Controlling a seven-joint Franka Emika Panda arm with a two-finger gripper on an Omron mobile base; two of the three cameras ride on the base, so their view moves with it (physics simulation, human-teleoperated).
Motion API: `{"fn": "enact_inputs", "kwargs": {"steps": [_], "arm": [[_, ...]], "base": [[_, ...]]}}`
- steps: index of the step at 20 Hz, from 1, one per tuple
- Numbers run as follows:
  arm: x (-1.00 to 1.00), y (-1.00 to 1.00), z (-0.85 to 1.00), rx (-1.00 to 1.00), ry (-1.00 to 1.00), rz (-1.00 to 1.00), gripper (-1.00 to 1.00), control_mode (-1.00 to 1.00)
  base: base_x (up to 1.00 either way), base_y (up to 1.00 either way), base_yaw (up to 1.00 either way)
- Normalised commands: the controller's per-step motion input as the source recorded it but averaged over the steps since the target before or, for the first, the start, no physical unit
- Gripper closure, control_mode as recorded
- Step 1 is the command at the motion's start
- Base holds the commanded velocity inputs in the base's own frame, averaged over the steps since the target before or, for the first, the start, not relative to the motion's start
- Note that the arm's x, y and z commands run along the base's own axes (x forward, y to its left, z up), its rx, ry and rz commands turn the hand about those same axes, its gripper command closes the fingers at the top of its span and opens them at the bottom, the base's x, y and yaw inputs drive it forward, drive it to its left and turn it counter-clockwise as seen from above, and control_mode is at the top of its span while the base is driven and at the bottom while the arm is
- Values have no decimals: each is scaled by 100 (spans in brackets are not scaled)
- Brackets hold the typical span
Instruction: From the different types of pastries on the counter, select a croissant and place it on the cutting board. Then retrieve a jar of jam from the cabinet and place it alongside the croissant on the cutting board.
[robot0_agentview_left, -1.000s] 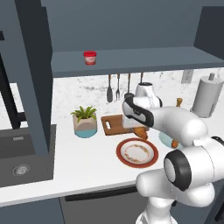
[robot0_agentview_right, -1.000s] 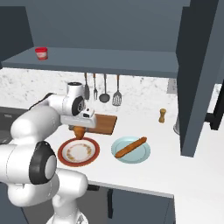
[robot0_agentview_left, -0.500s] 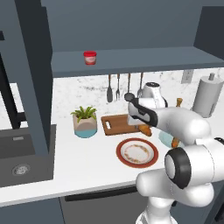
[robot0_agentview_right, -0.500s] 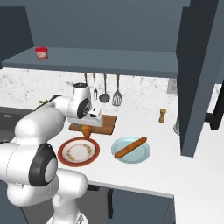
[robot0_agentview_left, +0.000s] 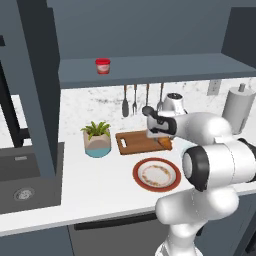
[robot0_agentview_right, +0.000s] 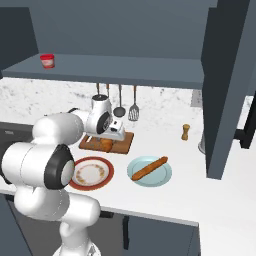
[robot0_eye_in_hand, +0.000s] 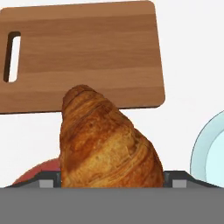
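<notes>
- Holding the croissant (robot0_eye_in_hand: 105, 140) between my fingers (robot0_eye_in_hand: 111, 177), which are closed on its sides; it hangs over the near edge of the cutting board (robot0_eye_in_hand: 87, 52), at the end away from the slot handle.
- Beside the cutting board on the white tabletop (robot0_agentview_left: 95, 185) sit a red-rimmed plate (robot0_agentview_right: 90, 172) and a pale blue plate (robot0_agentview_right: 150, 172) carrying the stick-shaped pastry (robot0_agentview_right: 149, 167).
- Left of the cutting board stands a potted plant (robot0_agentview_left: 97, 140).
- Above the cutting board, the jar of jam (robot0_agentview_left: 103, 65) rests on the cabinet shelf (robot0_agentview_left: 165, 65).
</notes>
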Motion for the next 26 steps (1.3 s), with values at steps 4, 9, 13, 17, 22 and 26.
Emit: {"fn": "enact_inputs", "kwargs": {"steps": [4,9,13,17,22,26], "arm": [[40,-7,0,0,0,-5,100,-100],[30,-6,-2,0,0,0,100,-100],[32,-10,-2,0,0,0,100,-100],[23,0,-24,0,0,0,100,-100],[20,0,-31,0,0,0,100,-100],[4,0,-5,2,0,0,100,-100]], "base": [[0,0,0],[0,0,0],[0,0,0],[0,0,0],[0,0,0],[0,0,0]]}}
